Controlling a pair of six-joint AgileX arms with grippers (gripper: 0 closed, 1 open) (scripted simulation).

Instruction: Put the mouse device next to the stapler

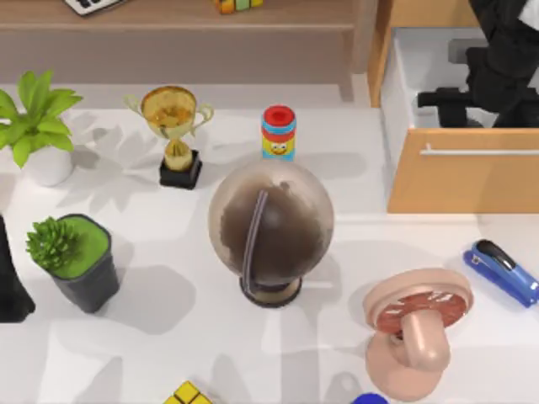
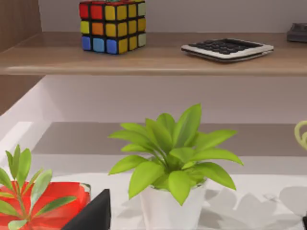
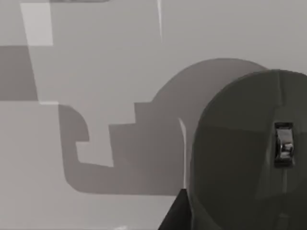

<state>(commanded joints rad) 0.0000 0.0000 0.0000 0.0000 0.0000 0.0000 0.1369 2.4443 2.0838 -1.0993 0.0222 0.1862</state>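
Right gripper [image 1: 473, 94] is seen in the top view as a black mass over the open wooden drawer [image 1: 446, 181] at the table's far right; whether it is open or closed cannot be told. In the right wrist view the mouse device [image 3: 240, 153] is shown close below the camera as a dark grey dome with a small metallic scroll wheel, resting on a pale grey floor across which blocky shadows are cast. Contact between gripper and mouse cannot be made out.

The stapler [image 1: 501, 271] is found on the white table [image 1: 168, 353] at the right edge, bright blue with a black strip, laid at a slant on the near side of the drawer's front panel and just right of the pink fan [image 1: 417, 324]. It is well apart from the drawer's interior.

The left gripper [image 1: 10, 286] is parked at the table's left edge, and its state cannot be told either. Its wrist view is faced toward a leafy plant in a white pot [image 2: 172, 158], with a colour cube [image 2: 112, 25] and a calculator [image 2: 228, 49] seen on the shelf behind.

A brown globe [image 1: 269, 231] is placed at the table's middle, with a gold trophy [image 1: 175, 126] and a striped toy [image 1: 279, 132] behind it, and a plant in a dark pot [image 1: 72, 261] to its left.
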